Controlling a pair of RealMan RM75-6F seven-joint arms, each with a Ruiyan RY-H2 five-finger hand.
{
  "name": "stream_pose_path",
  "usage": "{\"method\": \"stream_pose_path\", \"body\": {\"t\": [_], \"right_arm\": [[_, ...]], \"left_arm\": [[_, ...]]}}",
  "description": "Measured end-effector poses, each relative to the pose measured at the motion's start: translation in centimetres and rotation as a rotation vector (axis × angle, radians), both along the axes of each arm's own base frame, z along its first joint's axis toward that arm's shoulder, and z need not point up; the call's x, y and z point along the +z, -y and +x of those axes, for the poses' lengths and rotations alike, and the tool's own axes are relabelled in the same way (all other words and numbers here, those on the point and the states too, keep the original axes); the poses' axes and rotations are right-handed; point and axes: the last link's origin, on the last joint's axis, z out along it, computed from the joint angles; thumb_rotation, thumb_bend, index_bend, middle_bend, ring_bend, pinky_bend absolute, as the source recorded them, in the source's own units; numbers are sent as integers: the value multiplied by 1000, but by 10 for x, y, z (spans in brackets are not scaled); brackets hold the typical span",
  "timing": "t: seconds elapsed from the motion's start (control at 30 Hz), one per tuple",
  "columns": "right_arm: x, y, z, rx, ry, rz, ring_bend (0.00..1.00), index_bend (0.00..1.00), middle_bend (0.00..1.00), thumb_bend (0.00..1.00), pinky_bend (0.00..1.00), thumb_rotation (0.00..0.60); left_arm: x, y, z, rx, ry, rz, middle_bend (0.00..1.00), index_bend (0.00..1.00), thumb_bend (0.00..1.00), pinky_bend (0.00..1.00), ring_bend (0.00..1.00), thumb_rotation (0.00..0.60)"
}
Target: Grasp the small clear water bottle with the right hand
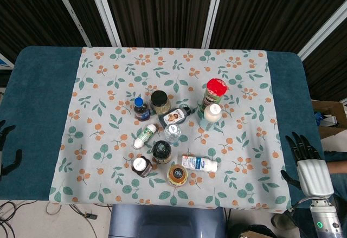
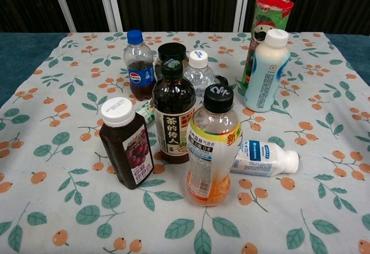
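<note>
Small clear water bottle [image 2: 199,73] stands upright, cap up.

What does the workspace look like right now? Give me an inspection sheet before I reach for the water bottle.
Surface: table under a leaf-print cloth.
Job's thing: small clear water bottle, white cap, upright mid-cluster, bottles close on every side.
Clutter: Pepsi bottle, dark tea bottle, grape juice bottle, orange drink bottle, milky bottle, red-lidded canister, three small bottles lying down.
Robot hands: right robot hand open at the table edge, apart from the bottles; left robot hand barely in view.
Cables: some on the floor.
Surroundings: dark slatted wall.
</note>
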Motion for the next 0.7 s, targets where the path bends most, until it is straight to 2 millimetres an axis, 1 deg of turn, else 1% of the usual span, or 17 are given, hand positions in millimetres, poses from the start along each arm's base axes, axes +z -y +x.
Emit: {"method": "stream_pose_path", "body": {"t": [0.43,0.7], "right_arm": [[-5,4,-3,-15,-3,12,46,0,0,264,223,600],[-4,4,-4,-16,9,13,46,0,0,265,223,600]], "left_arm": [[0,0,-1,7,-1,-4,42,160,422,17,84,600],[0,0,-1,6,1,-3,42,161,422,17,84,600]]}}
